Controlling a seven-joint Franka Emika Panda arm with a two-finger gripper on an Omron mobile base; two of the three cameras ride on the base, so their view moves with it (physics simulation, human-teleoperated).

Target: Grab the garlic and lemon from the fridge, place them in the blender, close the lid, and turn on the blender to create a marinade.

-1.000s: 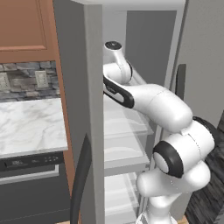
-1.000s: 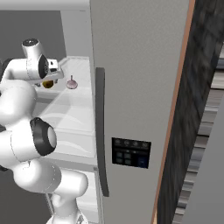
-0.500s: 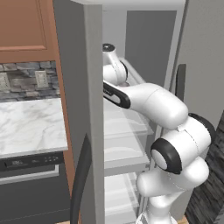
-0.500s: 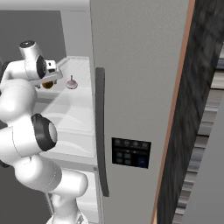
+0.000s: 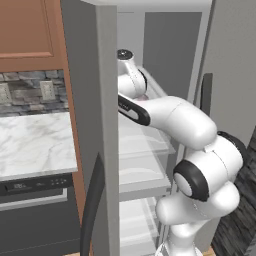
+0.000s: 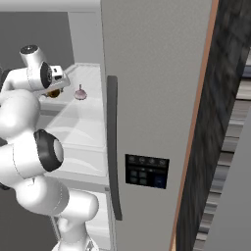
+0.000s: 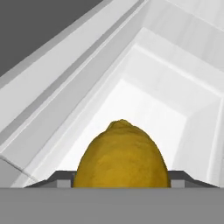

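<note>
Two dark finger tips flank the rounded dark-yellow lemon on the tall grey fridge's white upper shelf; the tool looks pinched on it. Best to lift straight before withdrawing, clear of the pale pinkish garlic bulb just right.

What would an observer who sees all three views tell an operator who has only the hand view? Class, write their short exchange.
Operator: I see the lemon gripped between the claw's tips. Where is the garlic?
Observer: The garlic stands upright on the same shelf, beside the claw and apart from it, toward the door with the control panel.
Operator: Which level am I on?
Observer: An upper one. The left base view shows more white shelves below your arm.
Operator: Is the way out free?
Observer: The fridge's left door stands open beside the arm.
</note>
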